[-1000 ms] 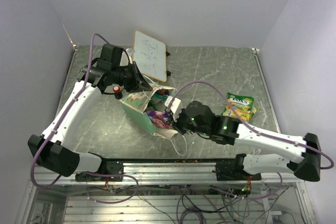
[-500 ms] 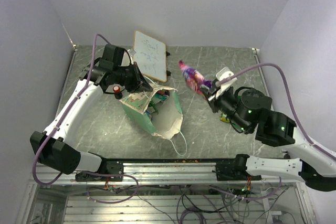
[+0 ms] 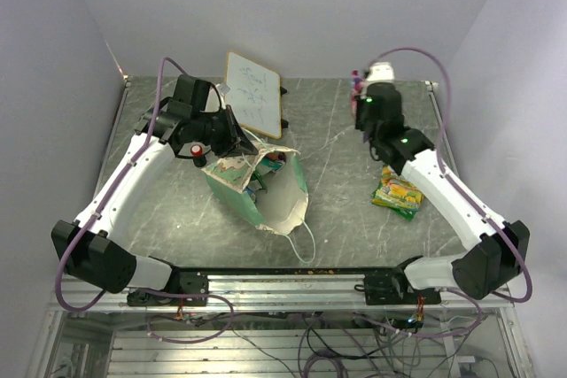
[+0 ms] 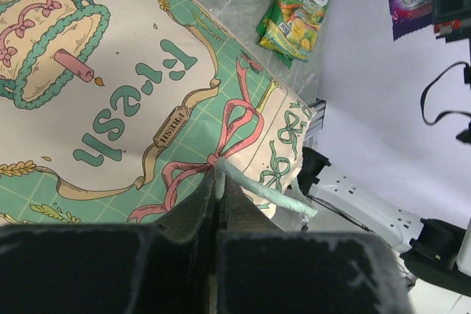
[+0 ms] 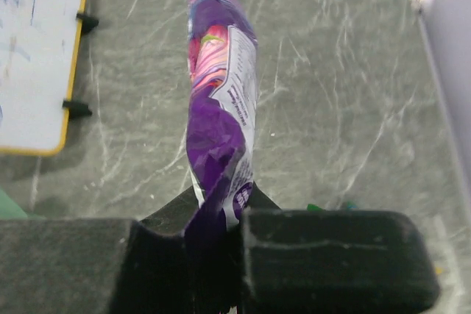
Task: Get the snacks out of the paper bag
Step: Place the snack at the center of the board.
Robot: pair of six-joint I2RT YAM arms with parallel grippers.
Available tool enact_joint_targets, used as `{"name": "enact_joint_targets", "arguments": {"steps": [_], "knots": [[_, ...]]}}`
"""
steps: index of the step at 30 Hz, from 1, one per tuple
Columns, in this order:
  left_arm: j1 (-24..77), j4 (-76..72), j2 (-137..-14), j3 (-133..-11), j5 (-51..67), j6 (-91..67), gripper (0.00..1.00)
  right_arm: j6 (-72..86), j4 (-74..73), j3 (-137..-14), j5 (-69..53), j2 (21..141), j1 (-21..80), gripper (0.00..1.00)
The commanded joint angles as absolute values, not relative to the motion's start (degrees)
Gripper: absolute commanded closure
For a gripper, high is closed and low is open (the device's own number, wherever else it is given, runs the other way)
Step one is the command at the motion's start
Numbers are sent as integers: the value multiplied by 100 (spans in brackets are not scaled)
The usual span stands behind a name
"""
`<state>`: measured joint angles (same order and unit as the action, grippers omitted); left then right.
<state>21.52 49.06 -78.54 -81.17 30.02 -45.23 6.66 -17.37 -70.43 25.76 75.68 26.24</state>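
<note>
**Purple snack packet carried clear of the paper bag**

From above, the right arm's jaws were down at the mouth of the paper bag (image 3: 282, 205) a second ago. They have since swung up and away, and now hang well to the right of the bag and beyond it, toward the back of the counter (image 3: 337, 219). They are closed on the lower end of a purple and pink snack packet (image 5: 219, 115), which stands upright between them in the right wrist view.

The bag has not shifted. It leans open on the counter. The left arm's jaws stay pinched shut on one of the bag's string handles (image 4: 261, 190), steadying it as before.

A green and yellow packet (image 3: 398, 193) lies flat on the counter, well to the right of the bag and already out.

Some coloured shapes show inside the bag's mouth and seem to be more packets, though the overhead view is too small to be sure.

This looks like one more snack removed. The purple packet likely needs setting down on the counter to the right of the bag, and the bag probably still holds more.
</note>
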Motion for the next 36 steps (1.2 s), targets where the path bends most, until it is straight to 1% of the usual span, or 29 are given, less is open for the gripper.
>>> {"name": "enact_joint_targets", "arguments": {"steps": [1,5,9,14,18,23,29,31,34,36], "knots": [[2118,5024,-7885,-8249,3105,-4282,93,2885,-1216,-6311,1253,6840,1498,100],[2118,5213,-7959,-8326,3188,-4031,93,4019,-261,-4539,706,5937,330,100],[2114,5358,-8011,-8336,3301,-3830,93,4753,559,-3217,-100,4934,-775,100],[2195,5393,-8037,-8392,3275,-3734,93,5101,935,-2152,-598,3975,-1793,100],[2274,5449,-8042,-8496,3188,-3683,93,5531,1512,-1477,-1354,3755,-2584,100],[2302,5458,-7993,-8484,3181,-3681,93,5831,2501,-882,-1620,4012,-2681,100],[2303,5466,-7915,-8442,3166,-3683,93,6263,2606,-376,-1335,4225,-2681,99],[2303,5467,-7890,-8446,3154,-3675,93,6329,2538,-198,-1302,4232,-2688,92],[2300,5476,-7859,-8440,3151,-3654,93,6283,2314,-59,-1214,4221,-2687,79],[2302,5486,-7845,-8421,3163,-3648,93,6178,1863,-157,-1090,4175,-2694,63]]}}
